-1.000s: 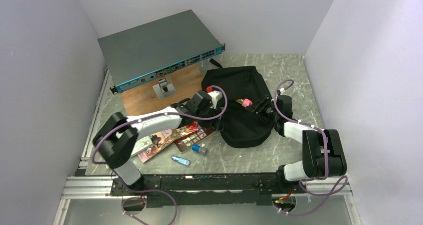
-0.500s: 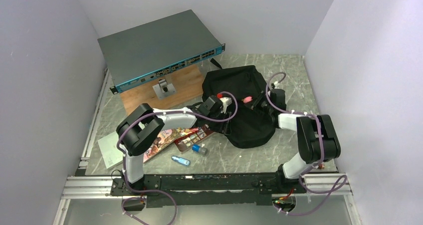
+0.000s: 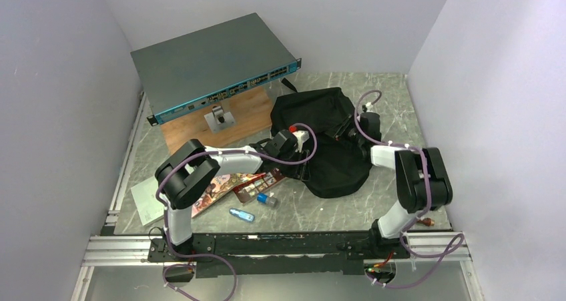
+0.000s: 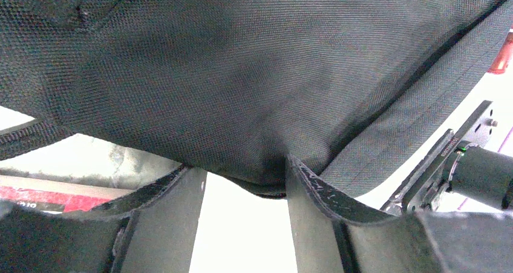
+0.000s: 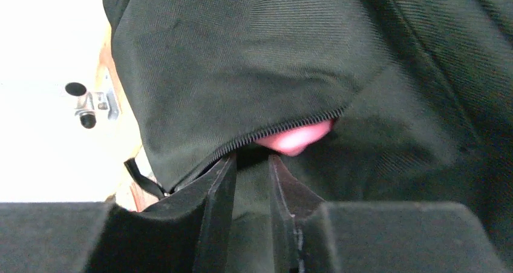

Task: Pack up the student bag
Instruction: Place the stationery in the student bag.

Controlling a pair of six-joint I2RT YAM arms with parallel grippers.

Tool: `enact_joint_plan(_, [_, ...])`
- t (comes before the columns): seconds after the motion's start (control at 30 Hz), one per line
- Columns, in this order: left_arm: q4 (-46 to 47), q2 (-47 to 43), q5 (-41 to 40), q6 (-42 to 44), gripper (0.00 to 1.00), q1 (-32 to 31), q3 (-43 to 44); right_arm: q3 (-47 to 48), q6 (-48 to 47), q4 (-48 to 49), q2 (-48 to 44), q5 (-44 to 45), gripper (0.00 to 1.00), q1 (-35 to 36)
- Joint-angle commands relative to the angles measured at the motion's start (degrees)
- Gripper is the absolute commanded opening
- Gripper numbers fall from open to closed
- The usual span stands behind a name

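Loading the student bag (image 3: 334, 164) appears to be the step in hand.

Top view: the bag is lying on the table (image 3: 394, 101), right of centre and towards the far side. It is just right of the grey network switch (image 3: 213, 64), which is resting on a wooden board (image 3: 200, 124). Both arms are reaching to the bag. The left gripper (image 3: 306, 159) is meeting its left edge, and the right gripper (image 3: 348, 129) is working at its far right part. Printed booklets (image 3: 223, 184) and small blue-capped pieces (image 3: 267, 199) are lying left of the bag, nearer the bases, and are not yet packed.

Left wrist view: the left gripper (image 4: 239, 167) is showing its jaws about half apart. A fold of the bag's (image 4: 242, 73) lower edge is sitting between the tips. It does not appear to be pinching that fold or lifting the fabric off the table.

Right wrist view: the right gripper (image 5: 251, 159) is showing a narrow gap, with its tips at the zip (image 5: 272, 131) of the opening. A pink item (image 5: 296, 138) is showing just inside. Whether the tips are clamping fabric cannot be told.

Next move, as a judgement: the right gripper is needing to back clear of the opening without dragging the pink item out. The left gripper is needing to lift the mouth meanwhile, because the soft fabric is likely to sag shut. After that, one of the loose pieces is waiting to be fetched.
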Motion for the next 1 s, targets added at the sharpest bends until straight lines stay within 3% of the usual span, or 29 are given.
enact_joint_plan(0.0, [-2.1,-2.3,-0.3,1.0,0.56,-1.1,-0.5,-2.6,-9.1,-7.7,-10.1,2.0,0.32,-0.8])
enact_joint_plan(0.1, [-2.1,-2.4,0.1,2.0,0.56,-1.2,-0.6,-4.9,-14.0,-8.1,-14.2,6.4,0.37,-0.7])
enact_joint_plan(0.2, [-4.6,-2.1,0.0,3.4,0.56,-1.2,1.2,-3.4,-15.3,-8.9,-13.0,7.8,0.31,-0.8])
enact_joint_plan(0.47, [-0.9,-2.5,1.6,0.7,0.56,-1.6,-0.5,1.2,-9.5,-1.2,-3.4,4.5,0.19,0.4])
enact_joint_plan(0.6, [-3.6,-2.4,0.6,2.0,0.56,-1.9,0.4,6.6,-7.9,2.4,1.4,9.2,0.16,2.3])
enact_joint_plan(0.77, [-1.8,-3.6,-0.4,0.7,0.56,-1.8,-2.3,5.5,-3.8,10.0,1.4,17.0,0.16,2.2])
enact_joint_plan(0.97, [-2.3,-3.4,0.2,0.8,0.57,-2.0,-2.3,6.8,-5.0,9.8,2.9,14.6,0.18,2.3])
